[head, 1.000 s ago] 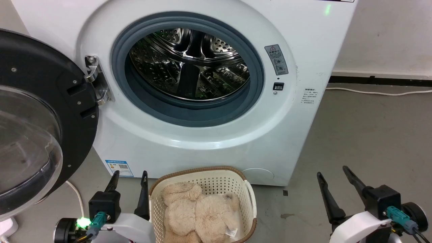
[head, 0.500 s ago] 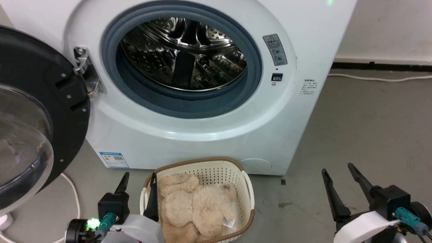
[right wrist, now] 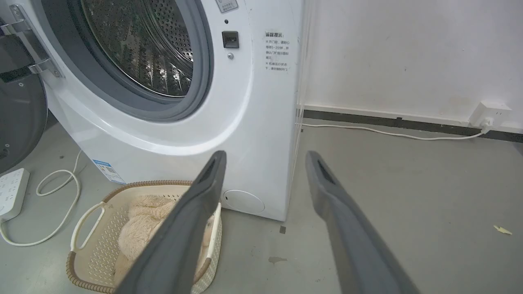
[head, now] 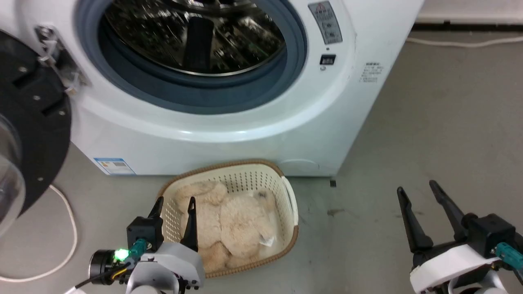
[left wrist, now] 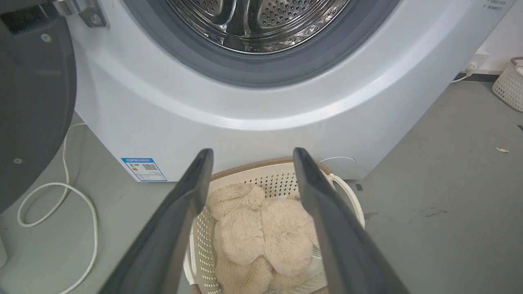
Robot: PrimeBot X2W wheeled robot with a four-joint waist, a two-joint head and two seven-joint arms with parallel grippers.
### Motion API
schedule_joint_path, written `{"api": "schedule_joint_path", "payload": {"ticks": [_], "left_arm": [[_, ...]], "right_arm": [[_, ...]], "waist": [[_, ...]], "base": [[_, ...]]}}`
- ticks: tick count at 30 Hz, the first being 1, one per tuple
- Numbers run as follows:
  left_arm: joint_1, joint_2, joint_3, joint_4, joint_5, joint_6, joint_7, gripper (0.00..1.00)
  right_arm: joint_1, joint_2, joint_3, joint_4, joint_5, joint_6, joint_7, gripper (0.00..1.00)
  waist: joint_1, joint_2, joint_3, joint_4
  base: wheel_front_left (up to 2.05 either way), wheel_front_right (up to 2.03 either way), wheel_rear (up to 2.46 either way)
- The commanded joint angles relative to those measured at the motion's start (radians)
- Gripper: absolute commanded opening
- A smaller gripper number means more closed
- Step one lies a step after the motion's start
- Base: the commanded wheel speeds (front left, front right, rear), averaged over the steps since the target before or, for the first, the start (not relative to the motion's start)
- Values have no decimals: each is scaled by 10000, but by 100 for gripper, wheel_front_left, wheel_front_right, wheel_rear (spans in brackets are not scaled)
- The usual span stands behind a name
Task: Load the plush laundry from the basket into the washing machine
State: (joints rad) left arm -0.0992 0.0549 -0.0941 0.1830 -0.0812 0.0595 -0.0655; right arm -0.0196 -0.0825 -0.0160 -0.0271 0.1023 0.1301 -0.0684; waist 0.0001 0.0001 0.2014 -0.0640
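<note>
The cream basket [head: 245, 181] stands on the floor right before the white washing machine [head: 286, 122], whose steel drum [head: 192, 36] lies bare. The fluffy beige plush laundry [head: 237, 220] lies in the basket, its white tag showing. My left gripper [head: 175, 201] is open and straddles the basket's left wall, one finger over the plush, nothing gripped. In the left wrist view the left gripper [left wrist: 253, 151] frames the plush laundry [left wrist: 261, 232] and basket [left wrist: 278, 181]. My right gripper [head: 416, 187] stands open over bare floor to the right; in its own view, the right gripper [right wrist: 265, 154] has the basket [right wrist: 94, 253] at lower left.
The machine's black-framed glass door [head: 32, 122] is swung open at the left. A white cable [head: 69, 245] loops on the floor below it, beside a power strip [right wrist: 10, 190]. Another cable runs to a wall socket [right wrist: 488, 112]. A second pale basket [left wrist: 508, 87] stands far right.
The head camera has tilted down, so the machine sits higher in the picture. My left gripper has shifted right, from beside the basket to astride its left wall. The right gripper has moved only a little.
</note>
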Motion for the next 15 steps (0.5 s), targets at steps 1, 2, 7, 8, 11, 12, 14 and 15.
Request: {"api": "schedule_joint_path", "payload": {"ticks": [1,2,7,8,11,12,14,15], "left_arm": [[-300,107,-74,279,-120,59,-121,100],[-390,137,-84,407,-156,60,-142,100],[-854,257,-145,1003,-341,88,-178,100],[-950,279,-164,1112,-379,82,-187,100],[-1225,322,-217,1437,-512,46,-224,100],[-1311,335,-240,1556,-555,34,-228,100],[-1480,361,-303,1808,-627,1,-229,100],[-1562,368,-322,1936,-677,-16,-237,100]], "right_arm": [[-229,-64,-28,-83,166,2,-101,100],[-266,-72,-26,-89,204,2,-121,100],[-424,-135,-32,-127,407,2,-224,100],[-452,-148,-36,-132,446,2,-245,100],[-538,-166,-65,-133,558,2,-308,100],[-566,-170,-68,-139,594,2,-328,100],[-622,-186,-55,-155,660,2,-370,100],[-650,-197,-45,-163,695,2,-391,100]], "waist": [[-1,-1,312,-138],[-1,-1,405,-167],[-1,-1,846,-311],[-1,-1,934,-343],[-1,-1,1183,-437],[-1,-1,1263,-468],[-1,-1,1420,-532],[-1,-1,1498,-564]], "base": [[0,0,0],[0,0,0],[0,0,0],[0,0,0],[0,0,0],[0,0,0],[0,0,0],[0,0,0]]}}
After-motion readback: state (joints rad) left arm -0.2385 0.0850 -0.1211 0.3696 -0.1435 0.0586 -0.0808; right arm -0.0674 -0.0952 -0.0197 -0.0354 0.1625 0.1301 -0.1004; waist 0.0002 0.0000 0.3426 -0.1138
